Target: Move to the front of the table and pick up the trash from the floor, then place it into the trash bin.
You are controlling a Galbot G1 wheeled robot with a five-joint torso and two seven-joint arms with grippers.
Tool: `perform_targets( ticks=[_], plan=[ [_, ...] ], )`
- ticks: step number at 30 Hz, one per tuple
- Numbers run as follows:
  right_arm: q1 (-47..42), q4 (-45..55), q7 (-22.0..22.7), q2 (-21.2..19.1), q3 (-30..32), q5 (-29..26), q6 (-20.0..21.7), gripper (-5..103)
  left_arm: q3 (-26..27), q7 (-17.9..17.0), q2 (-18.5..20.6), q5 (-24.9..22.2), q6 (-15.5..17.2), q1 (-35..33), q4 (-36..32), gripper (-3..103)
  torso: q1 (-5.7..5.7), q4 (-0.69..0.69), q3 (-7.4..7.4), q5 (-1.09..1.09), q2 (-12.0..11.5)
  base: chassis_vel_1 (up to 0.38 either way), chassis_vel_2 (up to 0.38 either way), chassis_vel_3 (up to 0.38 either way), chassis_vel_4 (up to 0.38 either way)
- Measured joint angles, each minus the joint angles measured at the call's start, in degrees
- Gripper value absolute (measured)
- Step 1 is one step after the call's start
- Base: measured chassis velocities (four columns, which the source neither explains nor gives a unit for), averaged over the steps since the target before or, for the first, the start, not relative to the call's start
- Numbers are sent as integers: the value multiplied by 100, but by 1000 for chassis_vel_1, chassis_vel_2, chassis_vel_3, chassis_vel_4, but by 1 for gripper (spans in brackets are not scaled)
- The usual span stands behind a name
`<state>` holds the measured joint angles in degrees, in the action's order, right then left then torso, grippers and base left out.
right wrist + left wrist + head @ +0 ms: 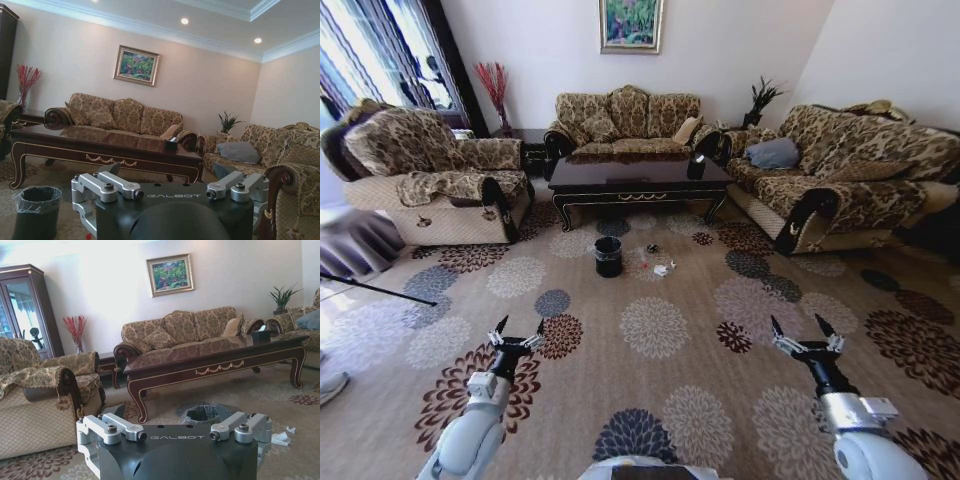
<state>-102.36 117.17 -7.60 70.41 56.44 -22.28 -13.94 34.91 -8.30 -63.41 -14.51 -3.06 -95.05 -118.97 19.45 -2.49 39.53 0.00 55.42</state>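
The robot stands well back on the floor, a beige carpet with big round flower patterns, and looks toward the table, which is long and low with a glossy dark top and sits between three patterned sofas. In front of the table, on the carpet, stands the trash bin, small, round and black, with a clear bag folded over its rim. Just to the right of the bin lies the trash: a crumpled white paper piece, and near it a small dark scrap and something with a bit of red, too small to see well. The trash is on the carpet, apart from the bin and not inside it. Both arms are held low in front of the robot, far from the trash. The left gripper hangs above the carpet on the left, its fingers spread apart and grasping nothing. The right gripper hangs on the right side at a similar height, its fingers also released and empty. A framed picture hangs on the wall behind the middle sofa.
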Motion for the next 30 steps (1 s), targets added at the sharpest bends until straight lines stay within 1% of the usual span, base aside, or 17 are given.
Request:
perform_targets(
  ticks=[2, 4, 7, 9, 12, 15, 18, 20, 21, 23, 26, 27, 30],
  plan=[
    [-29, 55, -6, 45, -12, 24, -12, 100, 0, 9, -18, 86, -44, -62, -50, 100, -38, 0, -46, 0, -84, 0, 0, 0, 0],
    [-31, 61, -7, 57, -17, 31, -14, 100, 0, 13, -26, 98, -47, -87, -65, 100, -46, 0, -57, 0, -103, 0, 0, 0, 0],
    [-27, 57, -11, 140, -82, 92, -26, 100, 43, 16, -52, 108, -65, -246, -155, 100, -96, 0, -125, 0, -221, 0, 0, 0, 0],
    [-27, 50, -11, 161, -101, 118, -31, 100, 60, 15, -50, 108, -70, -282, -172, 100, -107, 0, -141, 0, -248, 0, 0, 0, 0],
    [-76, 59, -49, 279, -187, 220, -61, 100, 120, -5, -60, 113, -94, -374, -208, 100, -151, 1, -205, 1, -358, 0, 0, 0, 0],
    [-123, 92, -73, 330, -215, 258, -88, 100, 137, -10, -64, 111, -105, -415, -228, 100, -171, -1, -230, 0, -403, 0, 0, 0, 0],
    [-248, 257, -70, 484, -218, 312, -151, 100, 200, -2, -24, 117, -197, -632, -286, 100, -223, 1, -294, 0, -517, 0, 0, 0, 0],
    [-267, 277, -66, 507, -215, 314, -162, 100, 211, -2, -23, 117, -209, -665, -294, 100, -226, 1, -299, 0, -526, 0, 0, 0, 0],
    [-390, 339, -72, 604, -213, 321, -235, 100, 264, 0, -30, 92, -243, -757, -313, 100, -250, 1, -327, -1, -578, 0, 0, 0, 0],
    [-524, 314, -136, 662, -214, 387, -358, 100, 320, -1, -54, 5, -258, -817, -310, 100, -278, 0, -366, 0, -643, 0, 0, 0, 0],
    [-607, 250, -192, 675, -226, 414, -447, 100, 339, -1, -68, -33, -277, -819, -276, 100, -297, 0, -388, 0, -685, 0, 0, 0, 0],
    [-651, 181, -224, 681, -231, 419, -528, 100, 344, 1, -75, -72, -307, -825, -238, 100, -320, -1, -423, 0, -743, 0, 0, 0, 0],
    [-641, 148, -227, 686, -227, 380, -538, 100, 344, 1, -75, -109, -316, -835, -227, 100, -343, 0, -457, 0, -801, 0, 0, 0, 0]
  ],
)
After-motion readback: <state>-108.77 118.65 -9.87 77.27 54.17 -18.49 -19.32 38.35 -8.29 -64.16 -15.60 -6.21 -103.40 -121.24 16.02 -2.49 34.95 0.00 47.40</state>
